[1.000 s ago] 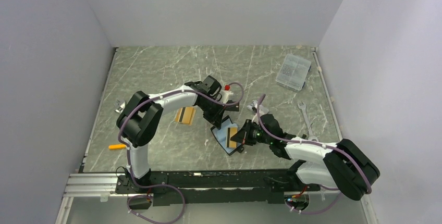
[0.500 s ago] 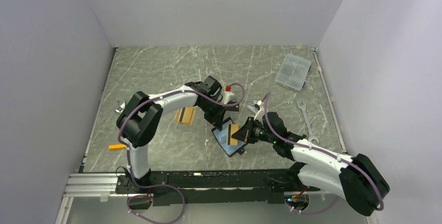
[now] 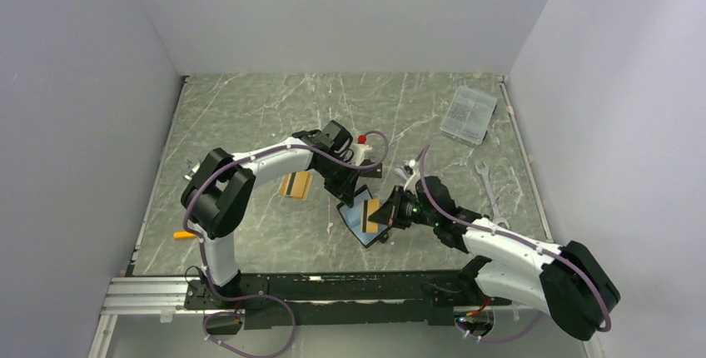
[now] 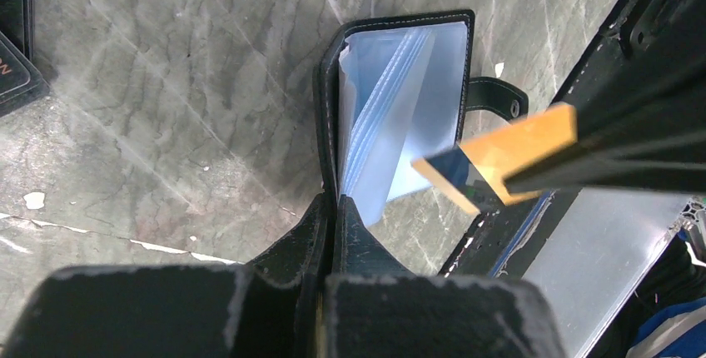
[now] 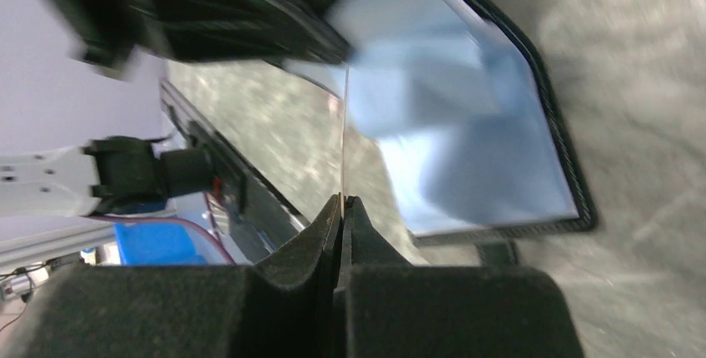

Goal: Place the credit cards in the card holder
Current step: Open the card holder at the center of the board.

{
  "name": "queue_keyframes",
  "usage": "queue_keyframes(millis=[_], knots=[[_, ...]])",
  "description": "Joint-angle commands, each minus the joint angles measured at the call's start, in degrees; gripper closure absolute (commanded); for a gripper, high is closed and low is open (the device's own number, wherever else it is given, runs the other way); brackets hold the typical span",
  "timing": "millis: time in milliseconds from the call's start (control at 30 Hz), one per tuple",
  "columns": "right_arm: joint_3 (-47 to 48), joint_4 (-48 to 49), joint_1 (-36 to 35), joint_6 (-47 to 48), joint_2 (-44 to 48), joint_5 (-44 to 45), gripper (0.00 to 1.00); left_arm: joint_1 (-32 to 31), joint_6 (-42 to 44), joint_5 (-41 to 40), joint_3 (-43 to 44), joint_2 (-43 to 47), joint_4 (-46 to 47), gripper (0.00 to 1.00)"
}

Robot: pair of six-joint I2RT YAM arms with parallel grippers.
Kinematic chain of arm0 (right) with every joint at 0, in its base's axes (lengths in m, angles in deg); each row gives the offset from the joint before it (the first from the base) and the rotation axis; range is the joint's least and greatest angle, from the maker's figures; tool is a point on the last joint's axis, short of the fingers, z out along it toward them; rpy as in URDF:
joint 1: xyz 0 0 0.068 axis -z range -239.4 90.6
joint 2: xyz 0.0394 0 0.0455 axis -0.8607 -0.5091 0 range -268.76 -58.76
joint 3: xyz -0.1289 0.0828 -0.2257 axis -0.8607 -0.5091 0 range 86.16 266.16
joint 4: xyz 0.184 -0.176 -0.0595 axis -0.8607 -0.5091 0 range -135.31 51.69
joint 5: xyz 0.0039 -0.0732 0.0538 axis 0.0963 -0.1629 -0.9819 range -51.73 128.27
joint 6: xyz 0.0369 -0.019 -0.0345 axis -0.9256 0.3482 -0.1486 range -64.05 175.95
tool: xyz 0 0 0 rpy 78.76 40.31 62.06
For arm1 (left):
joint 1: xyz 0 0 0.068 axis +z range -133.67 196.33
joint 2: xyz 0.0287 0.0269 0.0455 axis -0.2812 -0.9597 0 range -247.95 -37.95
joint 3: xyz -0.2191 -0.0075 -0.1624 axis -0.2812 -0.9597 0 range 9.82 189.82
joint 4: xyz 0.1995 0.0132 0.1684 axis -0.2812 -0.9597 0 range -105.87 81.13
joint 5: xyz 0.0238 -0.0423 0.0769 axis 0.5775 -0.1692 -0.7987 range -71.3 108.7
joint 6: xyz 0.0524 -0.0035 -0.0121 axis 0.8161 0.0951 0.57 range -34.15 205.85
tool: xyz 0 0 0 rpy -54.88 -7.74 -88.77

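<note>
While the holder (image 3: 358,229) lies open on the table (image 3: 250,108) with its pale blue lining up, my left claw (image 4: 335,201) is pressed together on the holder's far edge. It pinches the spot where the black cover and the clear sleeves meet. One sleeve stands up a little from the rest.

My right claw (image 5: 342,201) is also closed, nipping an orange card (image 4: 499,154) by one end. The card juts out from my fingers over the right side of the holder, tilted rather than flat. Its free corner reaches above the blue lining. I cannot tell whether it touches a sleeve or hangs just over it. From my right wrist the card shows only as a thin line, edge-on, aimed at the open sleeves.

The holder's snap tab (image 4: 493,96) sticks out on the side nearer my right arm.

A second orange card (image 3: 296,184), with a dark stripe, lies flat left of the holder, apart from it and beside my left arm. A wrench (image 3: 487,187) lies right of the holder. A clear box (image 3: 469,114) sits well beyond the holder, far right.
</note>
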Motion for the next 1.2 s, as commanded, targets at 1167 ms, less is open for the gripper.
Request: queue_keyframes(millis=[1167], knots=[[-3.34,-4.12,-1.43,2.13,5.03,-0.51,1.00,2.57,-2.50,9.42,-2.27,1.37,3.60,1.00]])
